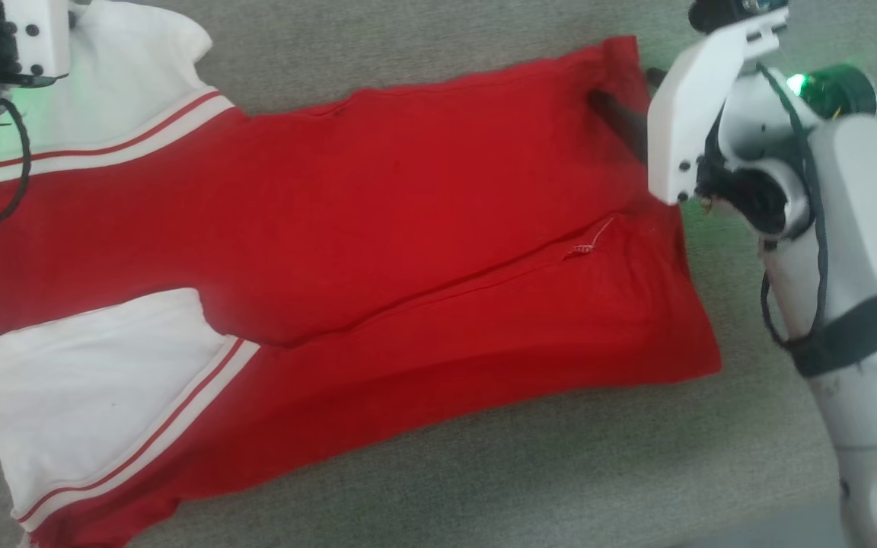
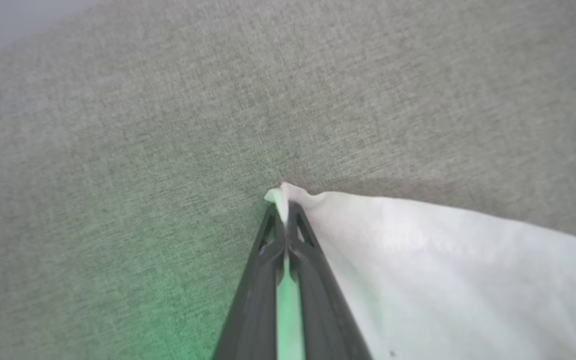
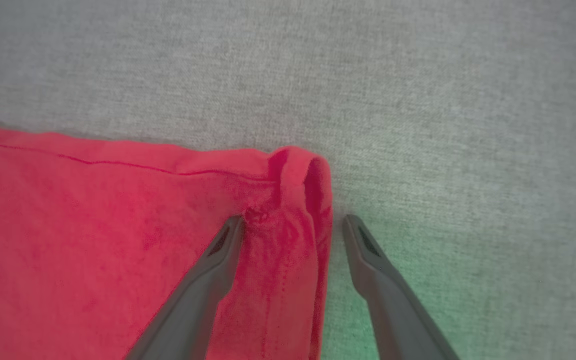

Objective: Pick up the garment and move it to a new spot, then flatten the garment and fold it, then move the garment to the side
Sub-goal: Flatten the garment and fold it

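Head view has the garment (image 1: 423, 228) lying flat on a grey woven surface (image 1: 484, 472) that looks coarse like upholstery cloth. It is soft red knit with a long side seam running aslant across it. Its long axis runs across the picture. The white sleeves (image 1: 88, 396) with their red-and-white stripe trim point toward the robot's left, and the hem (image 1: 682, 304) toward its right. The near part looks folded over the body, so the shape is a long, slightly bent band.

Left wrist view gives what the head view hides: the left gripper (image 2: 284, 220) has its dark fingers pressed together on a small peak of white sleeve cloth, which is pinched and raised a little off the grey weave. A green glow tints the surface beside it.

Right wrist view shows the right gripper (image 3: 293, 222) spread wide over the hem's far corner, holding nothing. One finger lies on the red fabric and the other on the grey surface just beside the edge. The corner is curled into a small roll, and a stitched hem line runs away from it.
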Available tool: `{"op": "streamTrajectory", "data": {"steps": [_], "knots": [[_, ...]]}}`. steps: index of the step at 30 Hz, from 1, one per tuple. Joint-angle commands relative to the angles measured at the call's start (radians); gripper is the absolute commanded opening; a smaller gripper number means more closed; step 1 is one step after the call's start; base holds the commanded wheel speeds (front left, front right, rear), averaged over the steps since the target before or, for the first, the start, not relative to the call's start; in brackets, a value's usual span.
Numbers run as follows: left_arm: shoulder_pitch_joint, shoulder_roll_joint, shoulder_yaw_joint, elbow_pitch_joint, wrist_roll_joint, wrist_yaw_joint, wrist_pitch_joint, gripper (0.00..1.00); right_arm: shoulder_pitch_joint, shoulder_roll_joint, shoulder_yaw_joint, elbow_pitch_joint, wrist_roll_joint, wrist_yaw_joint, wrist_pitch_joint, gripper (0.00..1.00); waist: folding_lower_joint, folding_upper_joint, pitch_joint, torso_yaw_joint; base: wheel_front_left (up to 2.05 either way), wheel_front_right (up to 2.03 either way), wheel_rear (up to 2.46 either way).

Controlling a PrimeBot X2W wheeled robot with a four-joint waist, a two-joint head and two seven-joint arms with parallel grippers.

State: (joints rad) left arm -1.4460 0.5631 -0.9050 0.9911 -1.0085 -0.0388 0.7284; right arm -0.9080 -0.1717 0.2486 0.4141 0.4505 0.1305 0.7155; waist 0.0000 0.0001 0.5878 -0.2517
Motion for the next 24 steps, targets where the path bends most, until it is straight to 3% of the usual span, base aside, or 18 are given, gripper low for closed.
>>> {"op": "streamTrajectory", "data": {"steps": [1,6,7,12,24], "knots": [[0.058,-0.007,-0.024,0.034,0.007,0.001,0.009,0.00,0.002,0.003,0.010,0.024,0.009,0.000,0.015,1.00,0.0000,-0.0001,0.002,0.005,0.00,0.00,0.00],[0.036,-0.044,-0.024,0.074,0.005,-0.022,-0.026,0.00,-0.066,-0.013,0.093,0.137,0.034,0.000,0.103,1.00,0.0000,-0.0001,0.006,0.029,0.00,0.00,0.00],[0.032,-0.050,-0.022,0.080,0.004,-0.025,-0.036,0.00,-0.073,-0.021,0.106,0.148,0.039,0.000,0.112,0.00,0.0000,-0.0001,0.005,0.035,0.00,0.00,0.00],[0.004,-0.073,-0.037,0.096,0.025,-0.046,-0.073,0.00,-0.097,-0.075,0.141,0.161,0.047,0.000,0.114,0.00,0.0000,-0.0001,-0.018,0.069,0.00,0.00,0.00],[-0.034,-0.149,-0.052,0.068,0.004,-0.075,-0.042,0.00,-0.035,-0.133,0.065,0.098,0.037,0.000,0.039,0.00,0.0000,-0.0001,-0.145,0.172,0.00,0.00,0.00]]}}
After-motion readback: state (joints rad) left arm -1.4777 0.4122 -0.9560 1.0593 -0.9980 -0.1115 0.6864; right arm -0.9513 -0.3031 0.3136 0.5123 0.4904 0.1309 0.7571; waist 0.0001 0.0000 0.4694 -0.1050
